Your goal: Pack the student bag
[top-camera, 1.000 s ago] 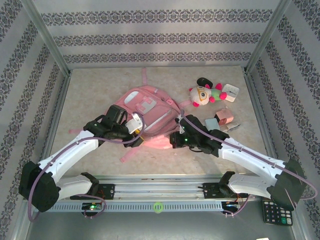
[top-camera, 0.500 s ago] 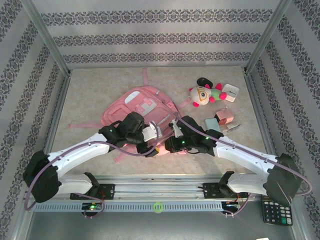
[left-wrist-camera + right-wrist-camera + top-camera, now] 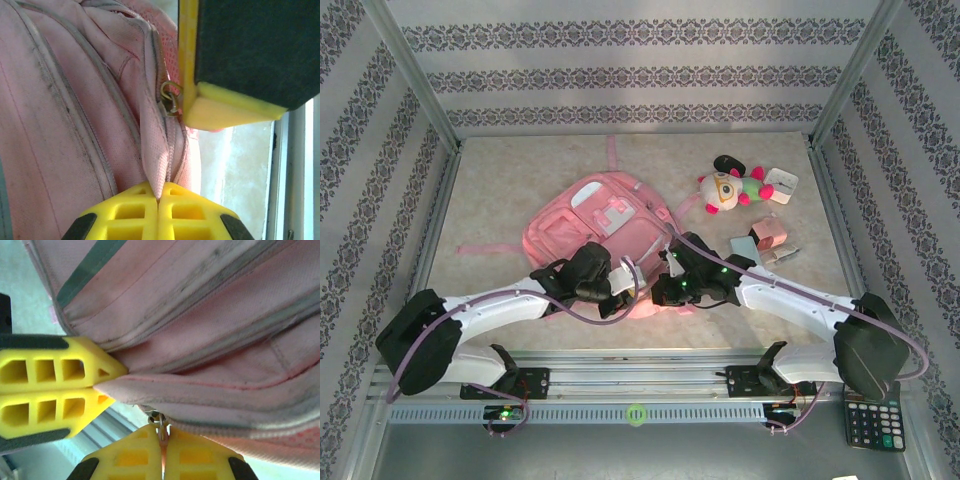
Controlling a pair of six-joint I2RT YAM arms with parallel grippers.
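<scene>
Seen from above, both wrists cover the near edge of the bag [image 3: 560, 238], so the fingertips and what they grip cannot be made out there. The wrist views cut the bag off on every side, leaving only seams, piping and a stretch of zip. The zip's teeth are hard to follow, and I cannot tell whether it stands open or closed.

The bag lies flat mid-table with its straps splayed; a plush toy [image 3: 728, 187] and a white box [image 3: 781, 184] sit well apart to its right; a calculator [image 3: 873, 425] lies at the near right corner of that view.

Both arms stretch forward and bend inward, meeting at the bag's near edge with the grippers just beside each other. The left gripper [image 3: 159, 192] has its fingers pressed together on a fold of the bag's pink fabric beside the zip. The right gripper [image 3: 162, 437] has its fingers closed on the metal zip pull [image 3: 158, 420], close to the left one's yellow fingertips at the left of its own view.
</scene>
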